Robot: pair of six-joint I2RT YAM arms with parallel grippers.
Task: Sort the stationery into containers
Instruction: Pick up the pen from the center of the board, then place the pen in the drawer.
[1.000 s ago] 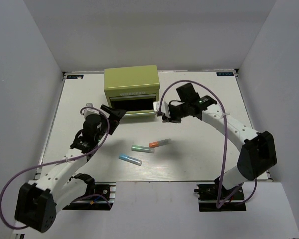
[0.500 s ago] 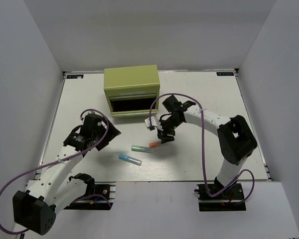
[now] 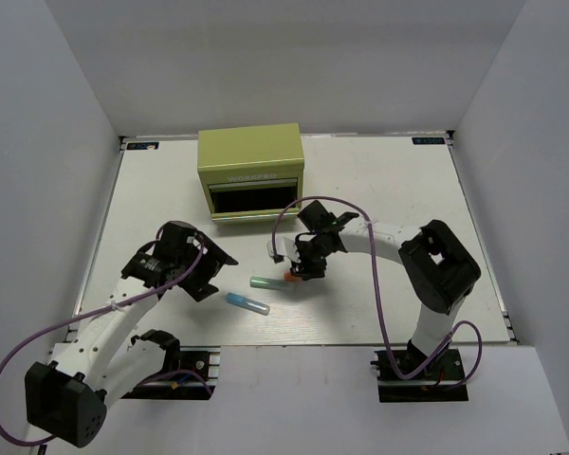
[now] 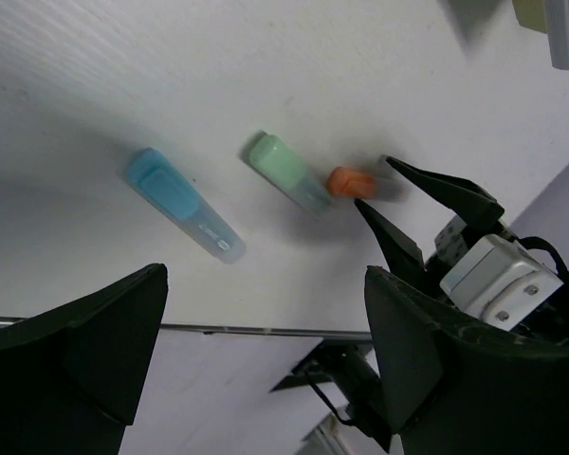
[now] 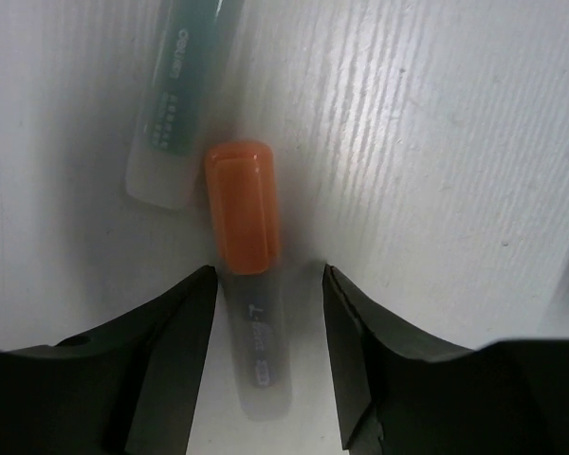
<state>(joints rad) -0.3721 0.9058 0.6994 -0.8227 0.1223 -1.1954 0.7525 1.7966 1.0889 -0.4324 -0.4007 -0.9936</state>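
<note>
Three stubby markers lie in the middle of the table: orange (image 3: 291, 277), green (image 3: 266, 282) and blue (image 3: 247, 303). My right gripper (image 3: 299, 269) is down over the orange marker (image 5: 242, 218). It is open, with a finger on each side of the marker's clear barrel and a gap on both sides. The green marker (image 5: 175, 104) lies just beyond it, almost touching the orange cap. My left gripper (image 3: 212, 273) is open and empty, left of the blue marker (image 4: 180, 201). The olive-green chest (image 3: 251, 161) stands at the back with a dark opening in its front.
White walls close in the table on the left, right and back. The left wrist view shows the table's near edge (image 4: 218, 329) close below the blue marker, and my right gripper's fingers (image 4: 436, 190) beside the orange marker (image 4: 351, 181). A purple cable (image 3: 308, 204) loops over the right arm.
My right gripper left the chest's front, came down over the orange marker and opened wider. My left arm drew back from the chest toward the blue marker.
</note>
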